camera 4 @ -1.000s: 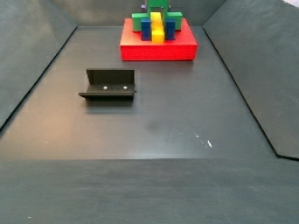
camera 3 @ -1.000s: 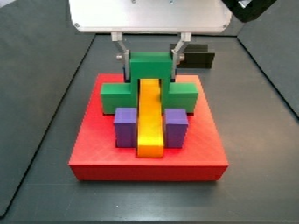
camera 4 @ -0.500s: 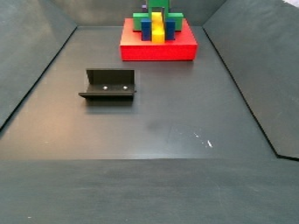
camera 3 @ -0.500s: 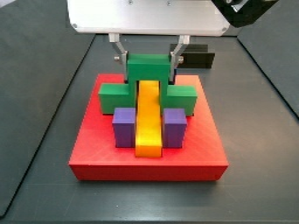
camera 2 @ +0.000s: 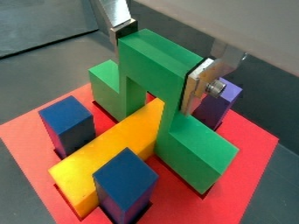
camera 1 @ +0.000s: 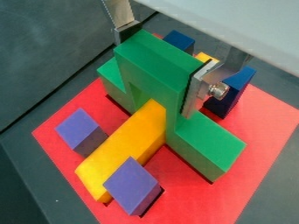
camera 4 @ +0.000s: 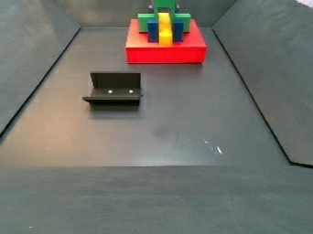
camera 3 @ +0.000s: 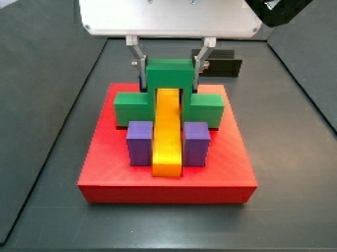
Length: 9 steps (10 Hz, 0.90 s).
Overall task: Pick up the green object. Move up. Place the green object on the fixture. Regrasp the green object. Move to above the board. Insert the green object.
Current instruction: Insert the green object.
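One green object (camera 3: pixel 168 81) sits on the red board (camera 3: pixel 166 169), straddling the yellow bar (camera 3: pixel 168 133) between two purple blocks (camera 3: pixel 141 143). My gripper (camera 3: pixel 170 59) pinches its raised middle, and the fixture (camera 4: pixel 113 89) stands well apart from the board.

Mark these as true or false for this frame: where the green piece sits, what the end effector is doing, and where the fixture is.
1. The end effector is over the red board, its fingers on either side of the green object. True.
2. The green object straddles the yellow bar. True.
3. The green object rests on the fixture. False: the fixture is bare, standing apart from the board.
4. The yellow bar lies off the board. False: it lies on the board between purple blocks.
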{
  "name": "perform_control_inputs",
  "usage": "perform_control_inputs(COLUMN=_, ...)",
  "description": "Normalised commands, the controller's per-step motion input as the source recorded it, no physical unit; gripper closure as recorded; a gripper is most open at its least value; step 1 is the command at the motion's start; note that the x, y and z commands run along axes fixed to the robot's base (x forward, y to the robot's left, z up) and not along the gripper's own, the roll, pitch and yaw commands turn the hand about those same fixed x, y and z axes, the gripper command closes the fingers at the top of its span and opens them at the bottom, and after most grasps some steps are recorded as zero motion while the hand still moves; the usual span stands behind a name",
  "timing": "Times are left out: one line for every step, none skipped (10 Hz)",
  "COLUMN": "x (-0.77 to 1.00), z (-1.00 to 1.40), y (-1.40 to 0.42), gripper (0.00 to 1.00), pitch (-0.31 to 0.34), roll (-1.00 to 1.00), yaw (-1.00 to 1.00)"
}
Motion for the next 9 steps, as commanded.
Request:
perform_control_inputs(x=0.0, z=-0.16, y=-0.01, gripper=1.0, pitch=0.013, roll=0.06, yaw=0.0)
perform_control_inputs(x=0.0, z=-0.23, y=0.0, gripper=1.0, pitch=0.016, roll=0.09, yaw=0.0)
perform_control_inputs(x=0.05, z=-0.27, y=0.0, gripper=1.0, pitch=0.01, roll=0.09, yaw=0.0)
perform_control_inputs(x=0.07, z=-0.29, y=0.0, gripper=1.0, pitch=0.0, roll=0.08, yaw=0.0)
perform_control_inputs(x=0.17, z=-0.29, y=0.0, gripper=1.0, pitch=0.0, roll=0.03, yaw=0.0)
perform_control_inputs(x=0.16, z=-0.35, y=-0.03, gripper=1.0, pitch=-0.026, roll=0.0, yaw=0.0)
perform_control_inputs(x=0.08, z=-0.42, y=-0.05, gripper=1.0, pitch=-0.026, roll=0.04, yaw=0.0)
perform_control_inputs(x=0.02, z=-0.45, y=-0.1, gripper=1.0, pitch=-0.001, roll=0.09, yaw=0.0)
perform_control_inputs(x=0.0, z=-0.47, y=-0.1, gripper=1.0, pitch=0.0, roll=0.12, yaw=0.0)
